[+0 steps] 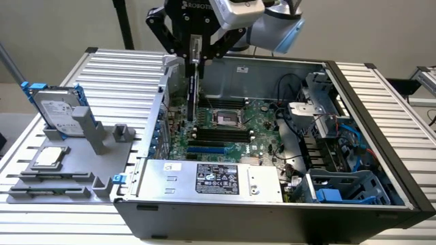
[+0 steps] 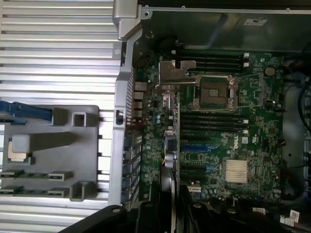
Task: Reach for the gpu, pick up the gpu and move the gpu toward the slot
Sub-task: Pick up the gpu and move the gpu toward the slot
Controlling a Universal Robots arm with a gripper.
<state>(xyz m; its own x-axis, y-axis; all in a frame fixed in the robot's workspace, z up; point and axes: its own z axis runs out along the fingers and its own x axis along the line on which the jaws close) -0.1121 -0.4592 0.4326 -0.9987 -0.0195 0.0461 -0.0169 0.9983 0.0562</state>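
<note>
- Dark, thin circuit-board card, the gpu (image 1: 193, 94), hangs on edge from the black robot gripper (image 1: 195, 51), whose jaws are clenched on its upper edge.
- Its long axis runs roughly vertical in the exterior view, straight down from the jaws into the open black computer case (image 1: 381, 204).
- The lower end of the card sits over the green motherboard (image 1: 235, 130), toward the exterior view's left side of the board, near the case's rear wall; whether it touches the board I cannot tell.
- In the wrist view the card appears edge-on as 1 narrow strip (image 2: 171, 145) running away from the gripper across the board.
- A silver hard drive with blue rails (image 1: 58, 109) stands on the grey fixture (image 1: 102, 158), on the ribbed metal counter (image 1: 122, 66), well apart.
</note>
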